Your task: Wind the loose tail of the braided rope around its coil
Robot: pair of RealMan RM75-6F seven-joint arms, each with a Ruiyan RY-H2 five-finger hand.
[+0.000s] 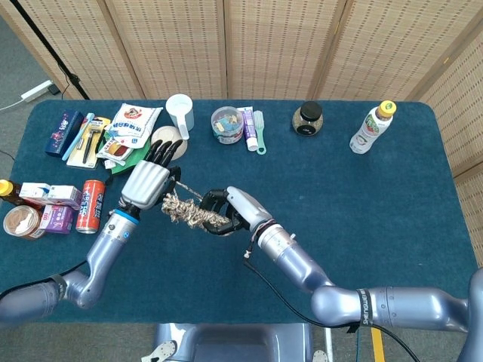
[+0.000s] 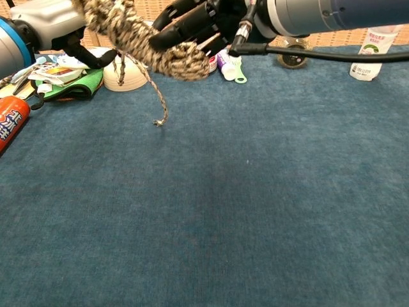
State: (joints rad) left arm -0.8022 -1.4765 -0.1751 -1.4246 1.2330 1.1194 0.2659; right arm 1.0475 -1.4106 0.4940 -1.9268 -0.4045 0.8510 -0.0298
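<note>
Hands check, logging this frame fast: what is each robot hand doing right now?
Left robot hand: holds one end of the rope coil.
Right robot hand: grips the coil's other end.

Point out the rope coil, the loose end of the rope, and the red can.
rope coil (image 1: 192, 213), head view, middle of the bundle
loose end (image 2: 156, 121), chest view, frayed tip
red can (image 1: 92, 205), head view, its side

In the chest view the top edge cuts off the rope coil (image 2: 137, 38) and most of the right hand (image 2: 198, 22). The left hand (image 2: 54, 25) is cropped at the far left corner, its fingers hidden behind the coil.
</note>
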